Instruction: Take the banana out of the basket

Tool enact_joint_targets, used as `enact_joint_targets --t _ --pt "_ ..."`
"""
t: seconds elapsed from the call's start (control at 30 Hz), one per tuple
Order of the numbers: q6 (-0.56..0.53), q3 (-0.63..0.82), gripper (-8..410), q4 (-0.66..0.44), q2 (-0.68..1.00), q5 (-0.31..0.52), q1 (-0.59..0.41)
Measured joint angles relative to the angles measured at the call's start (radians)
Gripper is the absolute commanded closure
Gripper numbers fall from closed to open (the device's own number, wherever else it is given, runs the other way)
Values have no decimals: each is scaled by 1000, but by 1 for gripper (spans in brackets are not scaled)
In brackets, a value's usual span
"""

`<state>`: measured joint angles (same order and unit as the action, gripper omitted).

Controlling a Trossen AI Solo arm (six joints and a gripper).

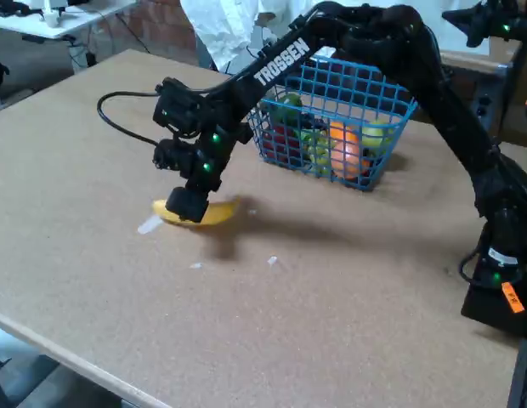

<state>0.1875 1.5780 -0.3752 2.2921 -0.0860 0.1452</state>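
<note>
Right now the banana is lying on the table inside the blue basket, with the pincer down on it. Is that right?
Not quite. The fixed view shows the banana on the table outside the blue basket, out in front of it and to its left in the picture. The rest stands: the pincer is down on it.

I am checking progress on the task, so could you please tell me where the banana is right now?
In the fixed view the banana lies on the table, left of and in front of the blue basket, directly under the gripper.
</note>
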Motion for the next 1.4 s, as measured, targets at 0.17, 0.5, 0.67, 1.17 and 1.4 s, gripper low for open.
enact_joint_targets --t 0.17,0.5,0.67,1.17,1.4 --pt "11 0 156 5 0 0 0" --pt "6 0 156 4 -26 1 0" --pt "-7 0 156 4 -79 5 -1" --pt "-30 0 156 -19 -404 8 -2" --pt "-50 0 156 -37 -521 8 -2"
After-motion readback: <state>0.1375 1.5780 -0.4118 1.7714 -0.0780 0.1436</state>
